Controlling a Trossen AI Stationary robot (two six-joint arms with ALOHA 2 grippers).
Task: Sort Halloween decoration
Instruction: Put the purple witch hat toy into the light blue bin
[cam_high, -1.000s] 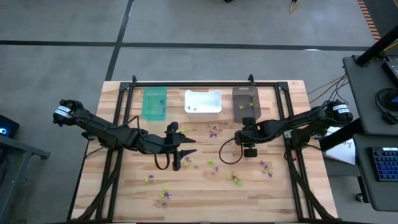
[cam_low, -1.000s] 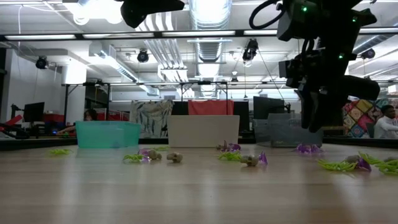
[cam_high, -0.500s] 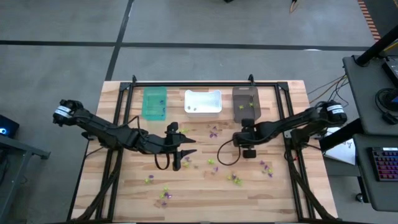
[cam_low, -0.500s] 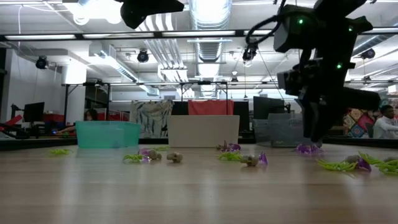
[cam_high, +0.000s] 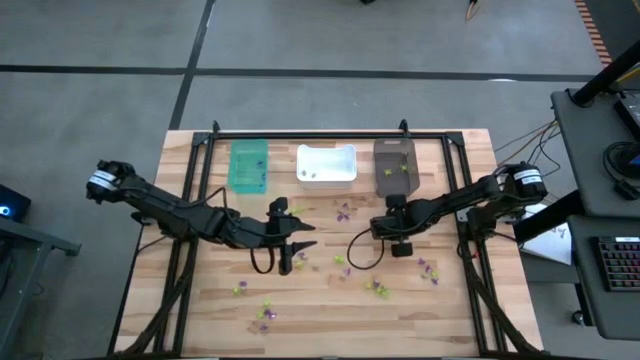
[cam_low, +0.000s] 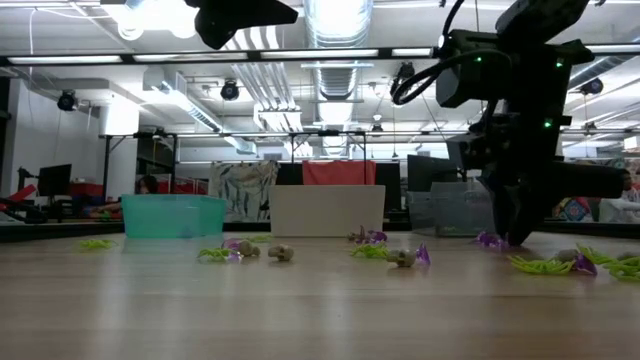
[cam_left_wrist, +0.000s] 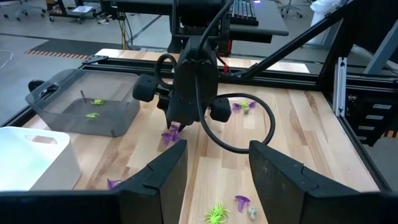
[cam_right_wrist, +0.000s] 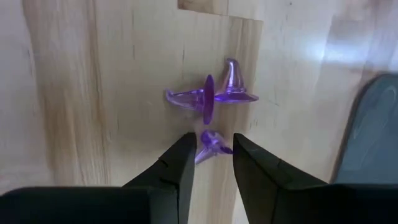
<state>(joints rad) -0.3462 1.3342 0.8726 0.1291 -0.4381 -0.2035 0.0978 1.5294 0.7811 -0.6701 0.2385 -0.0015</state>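
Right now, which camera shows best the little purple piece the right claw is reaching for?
The right wrist view: the purple piece sits between the right gripper fingertips, jaws not yet closed. The left wrist view shows it smaller; the low view mostly hides it; from above it's hidden.

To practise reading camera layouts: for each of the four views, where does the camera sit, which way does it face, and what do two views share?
High: overhead, straight down on the table; both arms show.
Low: tabletop height, facing the room across scattered trinkets; right tool comes down from above.
Left wrist: on the left arm, past its open tool, toward the right arm.
Right wrist: looking down between its fingers at purple witch hats.
Shared: both wrist views show the purple trinket under the right tool.
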